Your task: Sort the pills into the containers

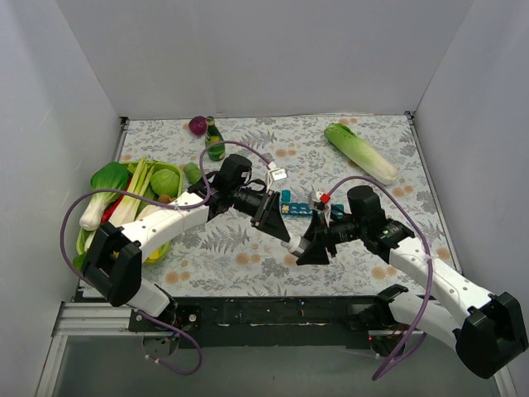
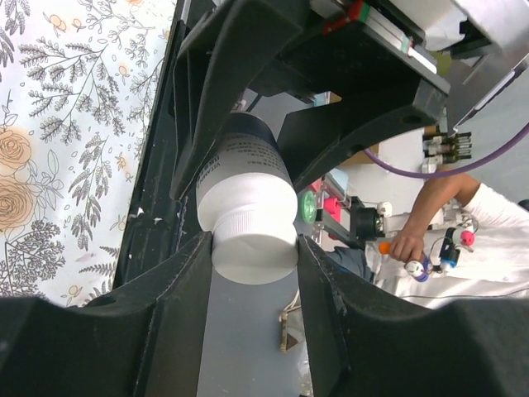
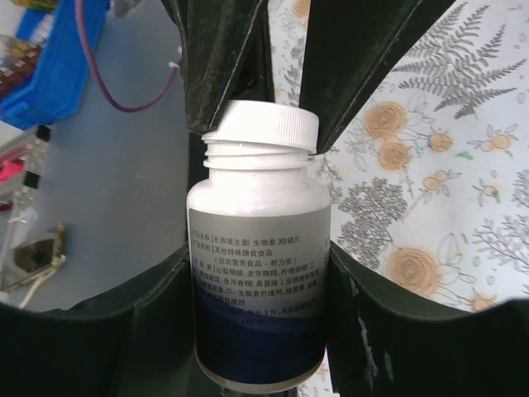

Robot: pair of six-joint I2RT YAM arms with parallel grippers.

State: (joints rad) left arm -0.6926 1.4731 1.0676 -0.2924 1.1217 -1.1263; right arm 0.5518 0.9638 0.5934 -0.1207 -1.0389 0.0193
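A white pill bottle [image 3: 258, 248] with a blue-banded label hangs above the table's front middle, between both arms [image 1: 295, 244]. My right gripper [image 3: 258, 302] is shut on its body. My left gripper [image 2: 254, 256] is shut on the white ribbed cap [image 2: 254, 248]. In the right wrist view the cap [image 3: 263, 124] sits slightly askew, and the neck threads show beneath it. The teal-blue containers [image 1: 295, 208] lie on the cloth just behind the grippers, partly hidden by them. The pills are hidden.
A green basket [image 1: 172, 172] of vegetables stands at the left. A napa cabbage [image 1: 359, 151] lies at the back right. A green bottle [image 1: 215, 141] and a purple onion [image 1: 197, 125] are at the back. A small red-topped part [image 1: 324, 198] sits on my right gripper.
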